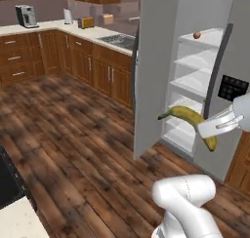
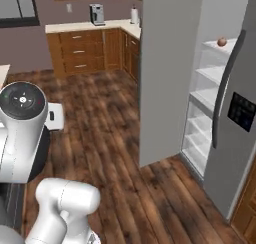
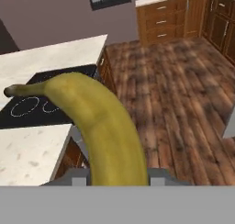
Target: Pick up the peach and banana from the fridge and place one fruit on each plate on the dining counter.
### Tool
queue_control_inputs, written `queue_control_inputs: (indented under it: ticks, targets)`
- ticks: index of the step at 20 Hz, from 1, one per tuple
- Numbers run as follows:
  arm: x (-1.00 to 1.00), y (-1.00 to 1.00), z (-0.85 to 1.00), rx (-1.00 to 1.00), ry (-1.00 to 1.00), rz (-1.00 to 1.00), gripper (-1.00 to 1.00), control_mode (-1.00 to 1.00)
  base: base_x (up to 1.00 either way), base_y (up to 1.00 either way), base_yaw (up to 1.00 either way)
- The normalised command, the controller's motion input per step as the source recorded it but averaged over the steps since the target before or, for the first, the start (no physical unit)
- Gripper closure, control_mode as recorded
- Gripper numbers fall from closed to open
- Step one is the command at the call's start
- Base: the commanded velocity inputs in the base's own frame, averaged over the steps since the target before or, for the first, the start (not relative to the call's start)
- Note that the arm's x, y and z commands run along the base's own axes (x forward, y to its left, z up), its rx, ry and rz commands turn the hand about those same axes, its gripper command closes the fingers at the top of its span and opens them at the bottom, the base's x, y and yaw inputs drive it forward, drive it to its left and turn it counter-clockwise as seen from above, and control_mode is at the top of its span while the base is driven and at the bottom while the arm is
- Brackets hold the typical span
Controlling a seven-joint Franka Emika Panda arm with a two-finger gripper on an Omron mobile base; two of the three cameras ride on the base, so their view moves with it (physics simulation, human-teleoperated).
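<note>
Fingers (image 1: 213,128) clamped on the banana (image 1: 188,117), clear of the fridge (image 1: 161,61); next calls for carrying it to a table (image 3: 32,154) plate.

The peach (image 1: 197,35) sits on the fridge's top glass shelf (image 1: 207,39).

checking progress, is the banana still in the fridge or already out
Out. The banana is clamped in the gripper, in mid-air in front of the open fridge; the peach sits on a top shelf.
</note>
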Motion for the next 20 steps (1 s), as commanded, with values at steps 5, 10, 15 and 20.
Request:
queue_control_inputs:
  ticks: [5, 10, 15, 20]
  targets:
    - [0.0, 0.0, 0.0, 0.0, 0.0, 0.0, 1.0, 1.0, -1.0, -0.34, 0.56]
    - [0.0, 0.0, 0.0, 0.0, 0.0, 0.0, 1.0, 1.0, -1.0, -0.33, 0.52]
    - [0.0, 0.0, 0.0, 0.0, 0.0, 0.0, 1.0, 1.0, -1.0, -0.28, 0.49]
    - [0.0, 0.0, 0.0, 0.0, 0.0, 0.0, 1.0, 1.0, -1.0, -0.26, 0.47]
